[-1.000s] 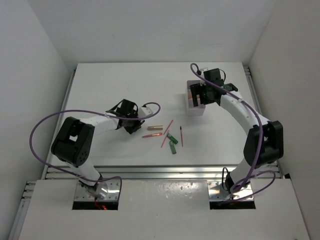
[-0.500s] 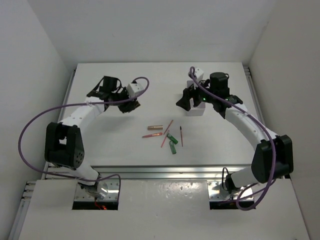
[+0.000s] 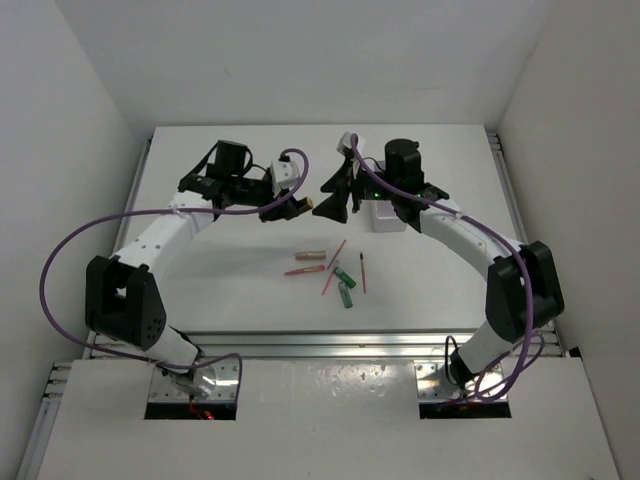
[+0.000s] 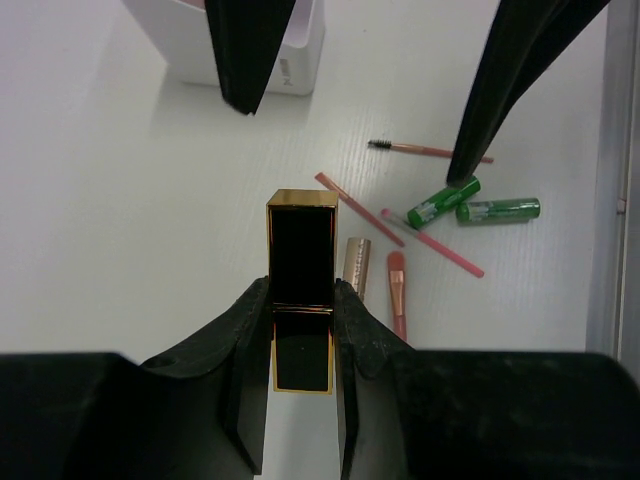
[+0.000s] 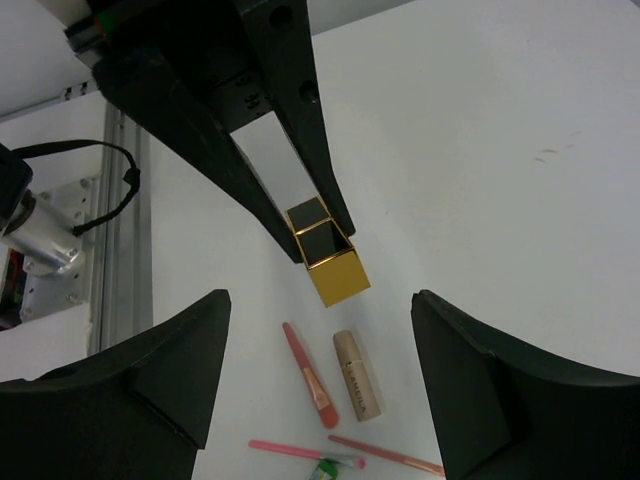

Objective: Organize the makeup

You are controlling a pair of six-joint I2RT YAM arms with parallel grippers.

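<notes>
left gripper [image 4: 301, 305]: jaws clamped on the lower part of the black-and-gold lipstick [image 4: 301, 250], one finger on each side face. the upper end sticks out past the fingertips. the lipstick is held out over the table [image 3: 230, 290], between the two arms in the top view. it looks clear of the surface (height hard to judge).

right gripper [image 3: 335, 192]: jaws spread wide, facing the left gripper. in the left wrist view its dark fingers [image 4: 245, 50] hang beyond the lipstick, one on either side, not touching it. in the right wrist view the gold-rimmed end of the lipstick points toward the camera, in the gap between the fingers.

white box [image 3: 390, 215]: on the table, just right of the right gripper.

rest of the makeup lies loose on the table, nearer the arm bases:
- copper tube [image 4: 356, 267] and coral brush [image 4: 397, 300] lie side by side.
- red pencil [image 4: 358, 207] and pink pencil [image 4: 432, 242] lie just beside each other, both slanting.
- green bottle [image 4: 443, 202] lies close against a second green bottle [image 4: 498, 210].
- thin wand [image 4: 425, 150] with dark bristles lies a little apart from the bottles, on the box side.
</notes>
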